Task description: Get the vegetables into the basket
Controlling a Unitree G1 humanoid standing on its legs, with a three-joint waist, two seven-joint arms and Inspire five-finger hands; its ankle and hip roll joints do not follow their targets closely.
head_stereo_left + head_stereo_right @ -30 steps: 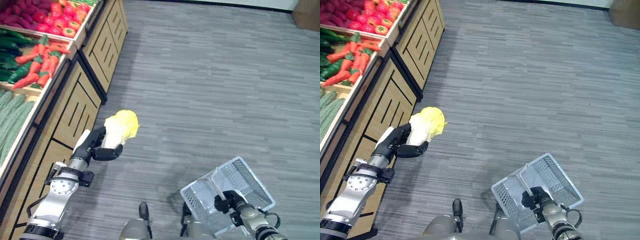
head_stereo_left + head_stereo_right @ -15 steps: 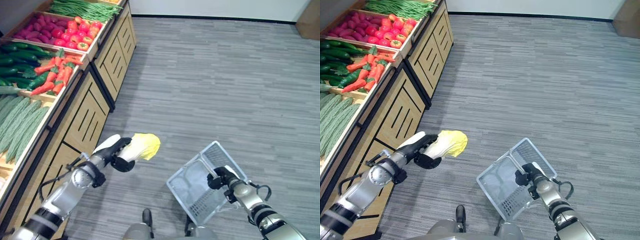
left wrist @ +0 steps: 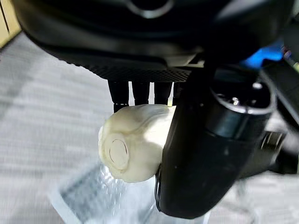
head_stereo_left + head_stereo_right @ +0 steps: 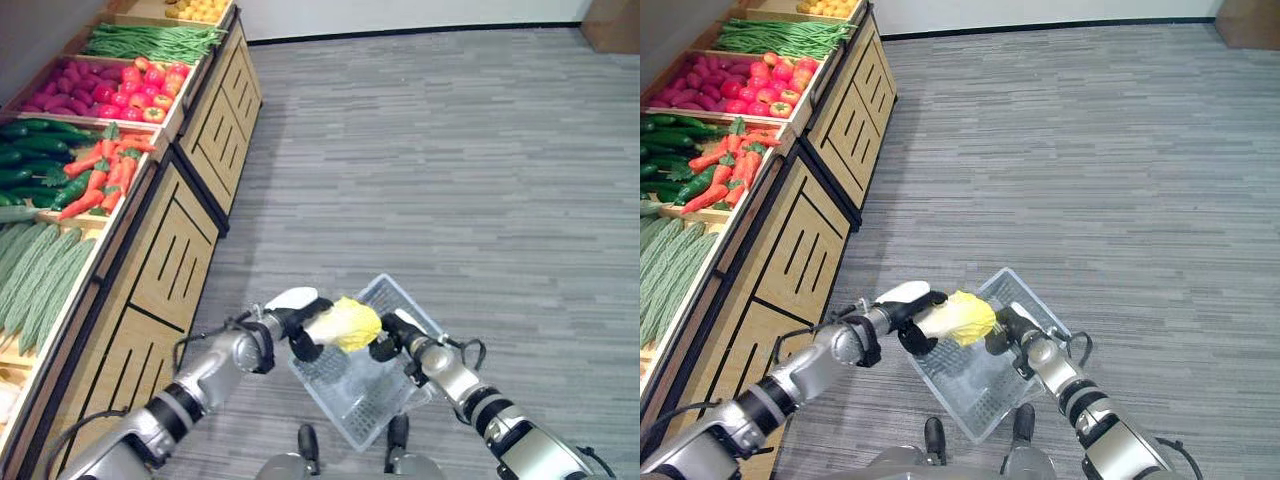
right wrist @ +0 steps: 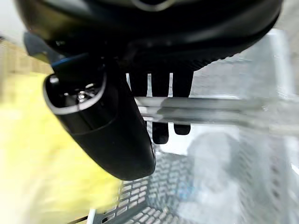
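The left robot hand (image 4: 298,322) has its dark fingers and thumb curled round a napa cabbage (image 4: 346,322), gripping the pale, smooth stalk end; the left wrist view shows the round cut base (image 3: 117,152) bulging out between thumb and fingers. The crinkled yellow leaf end points toward the right robot hand (image 4: 388,344). That hand is closed round the clear plastic handle (image 5: 205,111) of the basket (image 4: 362,400), fingers wrapped over the bar. The basket is a rectangular tub of translucent whitish mesh, tilted, hanging directly below both hands. The cabbage sits above the basket's open top, just beside the right robot hand, not yet inside. Off to the left robot hand's outer side runs a wooden slatted produce stand (image 4: 178,245), well apart, with bins of orange carrots (image 4: 105,180), red tomatoes (image 4: 125,88) and ridged pale-green gourds (image 4: 35,275).
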